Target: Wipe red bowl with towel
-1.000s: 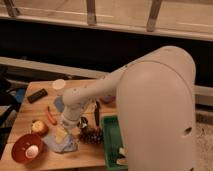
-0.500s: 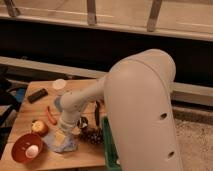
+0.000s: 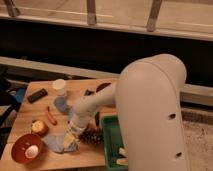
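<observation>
The red bowl (image 3: 26,149) sits at the front left corner of the wooden table (image 3: 30,112), with a pale round object inside it. A blue-grey towel (image 3: 59,143) lies crumpled on the table just right of the bowl. My gripper (image 3: 70,136) points down at the towel's right part, right of the bowl. My large white arm (image 3: 150,110) covers the right side of the view.
A white cup (image 3: 59,87), a black remote-like object (image 3: 37,95), a red chili (image 3: 51,116), an apple (image 3: 39,127), a pine cone (image 3: 92,136) and a green bin (image 3: 114,145) are on the table. A dark wall runs behind.
My arm has barely moved sideways and the gripper has dropped lower onto the towel. The bowl has not moved.
</observation>
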You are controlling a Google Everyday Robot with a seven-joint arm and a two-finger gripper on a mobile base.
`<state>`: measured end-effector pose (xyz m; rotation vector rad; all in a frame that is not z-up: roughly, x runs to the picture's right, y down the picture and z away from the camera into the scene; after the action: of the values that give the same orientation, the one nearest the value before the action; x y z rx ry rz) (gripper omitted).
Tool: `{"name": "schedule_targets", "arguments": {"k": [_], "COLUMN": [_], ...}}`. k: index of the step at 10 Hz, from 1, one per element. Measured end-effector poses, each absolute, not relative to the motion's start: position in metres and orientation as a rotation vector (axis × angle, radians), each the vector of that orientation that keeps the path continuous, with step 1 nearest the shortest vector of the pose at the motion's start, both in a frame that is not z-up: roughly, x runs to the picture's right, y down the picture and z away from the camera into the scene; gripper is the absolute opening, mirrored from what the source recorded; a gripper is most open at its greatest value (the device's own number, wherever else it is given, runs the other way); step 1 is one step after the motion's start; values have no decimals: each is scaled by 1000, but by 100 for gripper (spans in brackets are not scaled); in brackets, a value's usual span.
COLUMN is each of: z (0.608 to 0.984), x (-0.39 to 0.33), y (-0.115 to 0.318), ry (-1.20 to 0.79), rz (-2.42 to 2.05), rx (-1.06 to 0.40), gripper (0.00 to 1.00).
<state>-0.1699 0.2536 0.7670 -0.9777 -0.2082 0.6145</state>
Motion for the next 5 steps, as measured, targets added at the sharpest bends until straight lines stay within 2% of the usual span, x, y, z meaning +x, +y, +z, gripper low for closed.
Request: {"name": "schedule_targets", "arguments": {"k": [5], "z": [768], "x": [-186], "y": [259], "ry": [-240], "rz": [610], "rx": [-998], "gripper": [15]}}
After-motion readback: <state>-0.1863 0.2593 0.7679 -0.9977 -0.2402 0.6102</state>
